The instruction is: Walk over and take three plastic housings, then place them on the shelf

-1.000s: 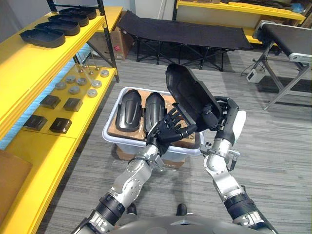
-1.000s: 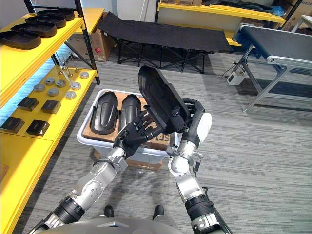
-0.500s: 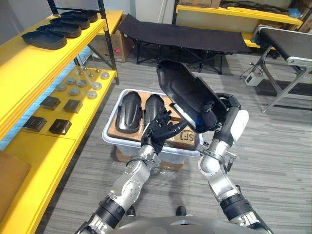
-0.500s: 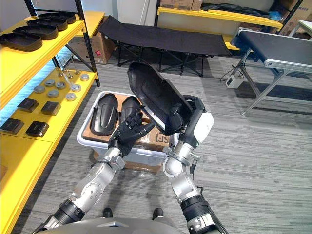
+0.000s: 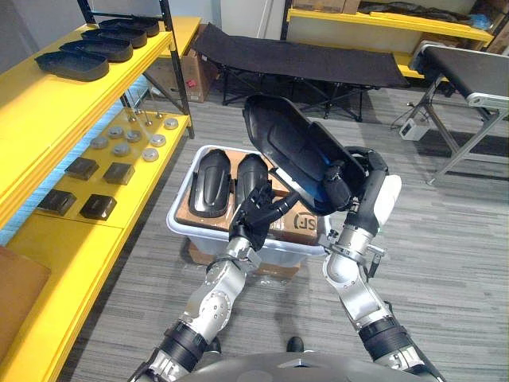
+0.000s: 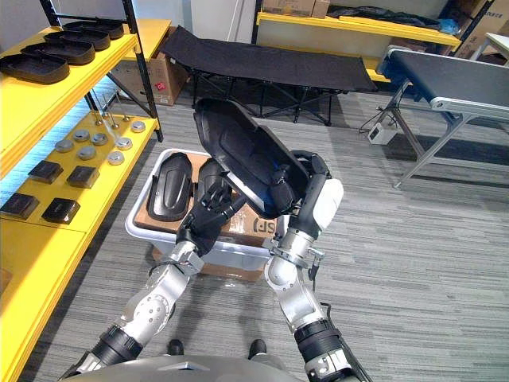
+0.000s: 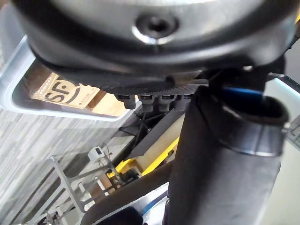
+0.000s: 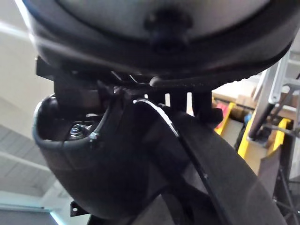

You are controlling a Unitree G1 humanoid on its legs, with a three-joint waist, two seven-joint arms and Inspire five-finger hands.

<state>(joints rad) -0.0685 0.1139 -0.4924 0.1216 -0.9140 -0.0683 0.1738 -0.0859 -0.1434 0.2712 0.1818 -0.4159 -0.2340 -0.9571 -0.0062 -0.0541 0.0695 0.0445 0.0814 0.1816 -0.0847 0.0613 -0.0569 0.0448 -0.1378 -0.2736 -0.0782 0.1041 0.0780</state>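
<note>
Pick-up step: your right hand [image 5: 347, 181] is clamped on one housing [image 5: 290, 147] above the bin [image 5: 176, 213]. Left hand [image 5: 253, 213] is splayed and empty. Next, probably steady the housing, then turn toward the shelf [image 5: 48, 103].

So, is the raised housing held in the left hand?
No, the right hand is curled round one end of the raised housing, while the left hand is open beneath it.

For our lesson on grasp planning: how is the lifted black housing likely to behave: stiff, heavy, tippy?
Probably stiff: the housing holds its shape though the right hand grips one end. Likely light: a thin hollow shell. It may lever in the grip, since most overhangs.
</note>
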